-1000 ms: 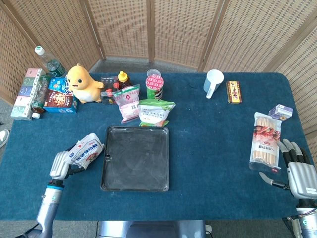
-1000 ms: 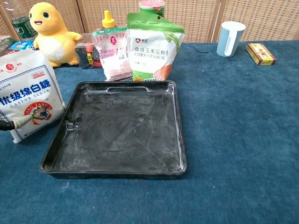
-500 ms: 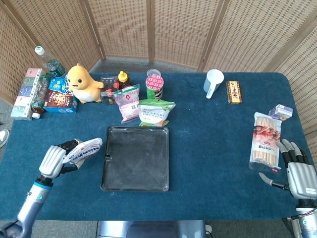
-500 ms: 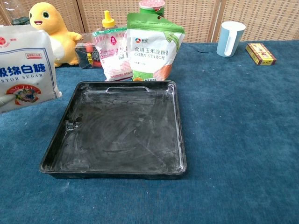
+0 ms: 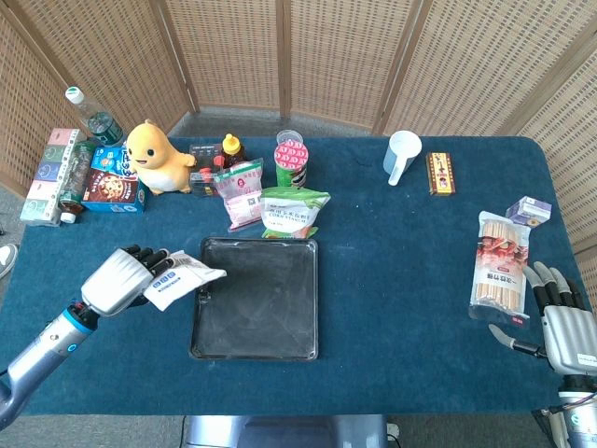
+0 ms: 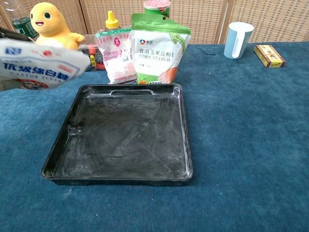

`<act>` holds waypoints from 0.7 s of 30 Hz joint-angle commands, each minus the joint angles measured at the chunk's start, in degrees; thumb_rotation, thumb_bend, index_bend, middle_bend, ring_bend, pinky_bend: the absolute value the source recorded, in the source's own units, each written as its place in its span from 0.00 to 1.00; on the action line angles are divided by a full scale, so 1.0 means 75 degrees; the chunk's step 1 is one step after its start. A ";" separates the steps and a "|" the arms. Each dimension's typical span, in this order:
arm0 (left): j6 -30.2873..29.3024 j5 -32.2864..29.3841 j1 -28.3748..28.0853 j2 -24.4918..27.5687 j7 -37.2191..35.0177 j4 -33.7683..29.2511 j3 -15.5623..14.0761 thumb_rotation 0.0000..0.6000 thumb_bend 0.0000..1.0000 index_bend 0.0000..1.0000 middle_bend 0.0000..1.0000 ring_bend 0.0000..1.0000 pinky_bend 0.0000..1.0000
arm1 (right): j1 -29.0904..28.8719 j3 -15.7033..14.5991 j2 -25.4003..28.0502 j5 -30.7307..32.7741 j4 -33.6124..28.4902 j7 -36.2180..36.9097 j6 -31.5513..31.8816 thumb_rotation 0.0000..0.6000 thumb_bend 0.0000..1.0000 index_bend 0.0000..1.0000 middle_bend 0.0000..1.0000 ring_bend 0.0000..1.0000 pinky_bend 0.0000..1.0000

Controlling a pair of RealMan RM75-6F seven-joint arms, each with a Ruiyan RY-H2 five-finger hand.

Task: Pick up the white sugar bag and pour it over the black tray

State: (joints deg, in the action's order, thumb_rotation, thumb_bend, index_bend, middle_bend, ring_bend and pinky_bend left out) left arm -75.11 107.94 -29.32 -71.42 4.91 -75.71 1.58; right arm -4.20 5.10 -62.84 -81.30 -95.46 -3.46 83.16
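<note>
Left hand (image 5: 121, 280) grasps the white sugar bag (image 5: 183, 279), fingers wrapped round its rear end. The bag is lifted off the tabletop (image 5: 401, 252) and tipped over toward its side, its free end reaching over the left rim of the black tray (image 5: 256, 299). In the chest view the bag (image 6: 41, 67) appears at upper left, tilted, above the tray's (image 6: 123, 135) left edge; the hand itself is hidden there.

The tray lies flat near the middle of the tabletop, its inside smeared with a pale film.

Right hand (image 5: 558, 322) hovers over the tabletop's lower right corner, fingers spread and holding nothing, just beside a packet of sticks (image 5: 499, 266).

Behind the tray stand a corn starch bag (image 6: 159, 48) and a pink packet (image 6: 116, 55), touching side by side. A yellow plush toy (image 5: 157, 157) sits further left; a pale blue cup (image 5: 401, 156) stands well apart at rear right.
</note>
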 commanded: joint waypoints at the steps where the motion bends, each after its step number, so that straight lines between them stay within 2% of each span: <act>1: 0.0500 0.0420 -0.0441 0.0251 0.0753 -0.0057 -0.0137 1.00 0.32 0.68 0.57 0.57 0.62 | 0.0000 -0.0001 0.0001 0.0000 -0.0001 0.0002 -0.0001 0.46 0.00 0.05 0.00 0.00 0.06; 13: 0.0898 0.0806 -0.1070 0.0369 0.2099 -0.0296 -0.0045 1.00 0.34 0.68 0.57 0.57 0.62 | -0.0006 0.0013 0.0009 0.0028 0.0025 0.0048 -0.0020 0.45 0.00 0.05 0.00 0.00 0.06; 21: 0.1381 0.1257 -0.1537 0.0711 0.3164 -0.0450 -0.0097 1.00 0.35 0.69 0.58 0.57 0.63 | -0.0008 0.0024 0.0016 0.0060 0.0042 0.0074 -0.0035 0.45 0.00 0.05 0.00 0.00 0.06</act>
State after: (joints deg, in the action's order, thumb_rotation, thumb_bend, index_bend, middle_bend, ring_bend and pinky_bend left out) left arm -65.56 116.73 -40.14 -66.74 27.66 -78.71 1.04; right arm -4.27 5.28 -62.72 -80.85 -95.14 -2.90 82.89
